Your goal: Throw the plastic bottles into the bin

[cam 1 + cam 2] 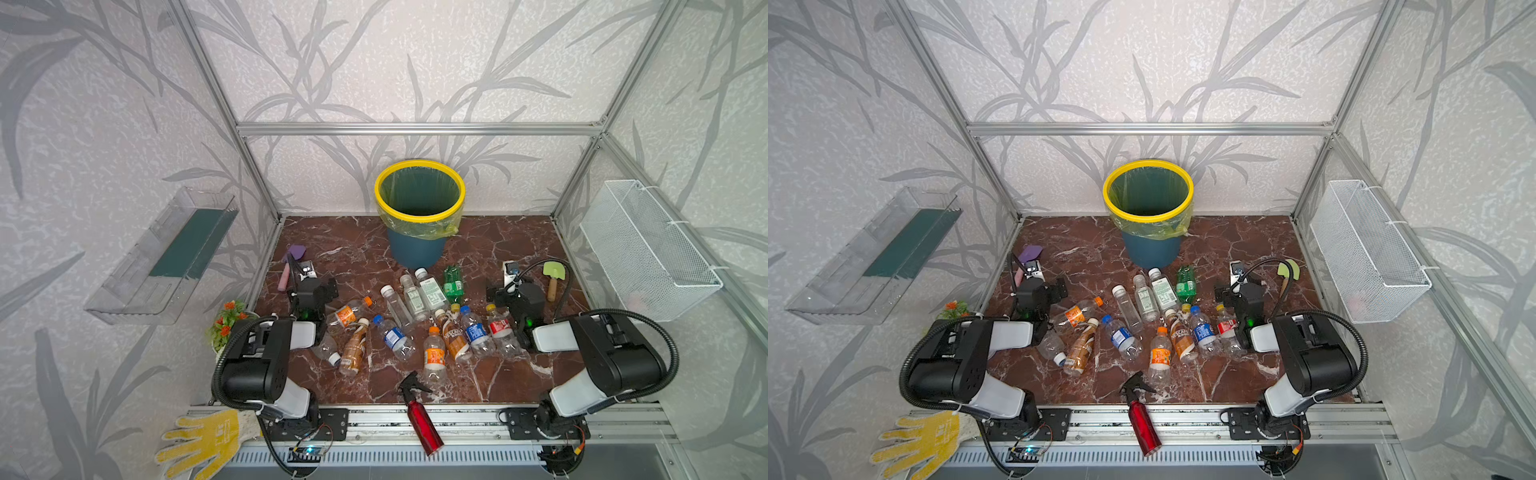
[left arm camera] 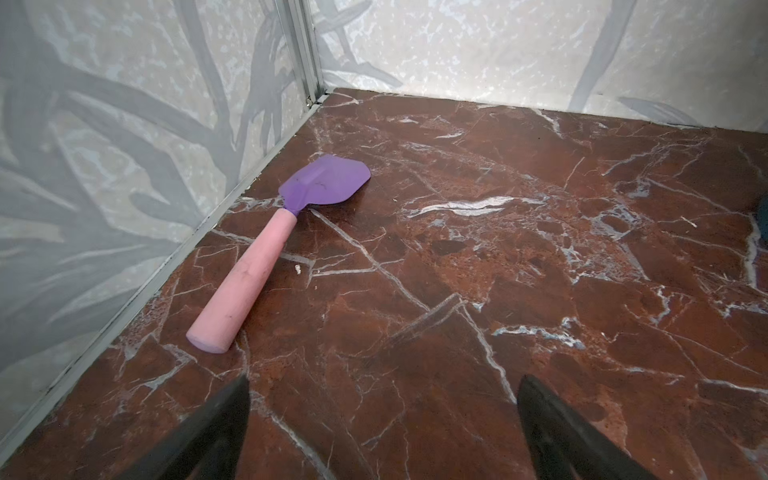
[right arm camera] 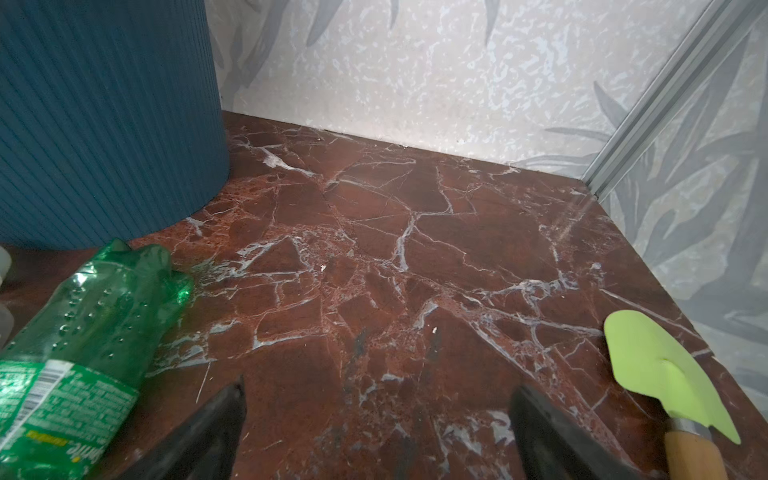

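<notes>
Clutter comes first along the near rail: a yellow glove (image 1: 199,440) lies at the left corner and a red spray bottle (image 1: 424,424) lies across the middle, neither of them ours to move. Just beyond, we see both arms folded low at the sides of the table. The left gripper (image 2: 383,384) has its jaws spread wide over bare surface with nothing between them, and a purple spade (image 2: 266,249) lies ahead of it by the wall. The right gripper (image 3: 378,386) is equally spread and empty, with a green spade (image 3: 656,365) to one side of it and a green bottle (image 3: 83,324) to the other.

Between the arms the plastic bottles (image 1: 395,336) lie on their sides in a loose cluster, about a dozen, several touching. Behind them the bin (image 1: 419,218) stands upright near the back wall, the green bottle's base just short of its blue side. We see no bottle inside it, so we judge the task to be at its very start: choosing a first pick. The next move calls for each arm to turn inward to its nearest bottle, for the left likely the orange-capped bottle (image 1: 349,313). It should close across the body rather than the cap, then lift clear of the tall yellow rim before letting go. Thin empty plastic may roll or buckle, so a centred grip matters.

The table (image 1: 498,245) is a glossy red-brown marble pattern with white veins. An aluminium frame (image 1: 415,129) and grey leaf-patterned walls (image 1: 415,62) enclose it. A clear tray (image 1: 166,257) hangs on the left wall and a white wire basket (image 1: 648,249) on the right.
</notes>
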### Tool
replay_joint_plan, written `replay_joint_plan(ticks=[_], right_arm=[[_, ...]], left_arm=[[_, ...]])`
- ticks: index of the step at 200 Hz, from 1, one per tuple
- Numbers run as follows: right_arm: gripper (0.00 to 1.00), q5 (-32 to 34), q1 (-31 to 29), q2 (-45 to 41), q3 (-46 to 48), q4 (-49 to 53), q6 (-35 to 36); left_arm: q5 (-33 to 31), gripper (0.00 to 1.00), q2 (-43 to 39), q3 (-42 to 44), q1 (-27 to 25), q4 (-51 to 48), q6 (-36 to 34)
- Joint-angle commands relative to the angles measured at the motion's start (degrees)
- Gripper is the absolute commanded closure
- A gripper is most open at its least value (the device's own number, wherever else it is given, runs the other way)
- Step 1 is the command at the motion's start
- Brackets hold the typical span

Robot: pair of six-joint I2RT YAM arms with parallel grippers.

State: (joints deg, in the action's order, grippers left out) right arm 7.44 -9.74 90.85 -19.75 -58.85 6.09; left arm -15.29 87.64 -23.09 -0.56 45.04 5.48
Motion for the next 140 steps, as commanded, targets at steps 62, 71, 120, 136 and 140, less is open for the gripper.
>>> replay_joint_plan(ticks=[62, 71, 120, 136, 140], right_arm=[[0.01, -0.1, 0.3, 0.3, 0.3, -1.7, 0.4], [0.01, -0.1, 0.3, 0.3, 0.3, -1.7, 0.5], [0.01, -0.3, 0.4, 0.3, 0.2, -1.4, 0.3], [0.01, -0.4, 0.4, 0.2, 0.1, -1.2, 0.4], [0.01, -0.5, 0.5, 0.3, 0.1, -1.2, 0.3]], left_arm=[[0.0, 0.01, -0.5, -0.5, 0.3, 0.6, -0.7], [0.0, 0.01, -0.5, -0.4, 0.3, 0.7, -0.7], [0.0, 0.01, -0.5, -0.4, 0.3, 0.6, -0.7], [0.0, 0.01, -0.5, -0.5, 0.3, 0.6, -0.7], [0.0, 0.01, -0.5, -0.5, 0.3, 0.6, -0.7]])
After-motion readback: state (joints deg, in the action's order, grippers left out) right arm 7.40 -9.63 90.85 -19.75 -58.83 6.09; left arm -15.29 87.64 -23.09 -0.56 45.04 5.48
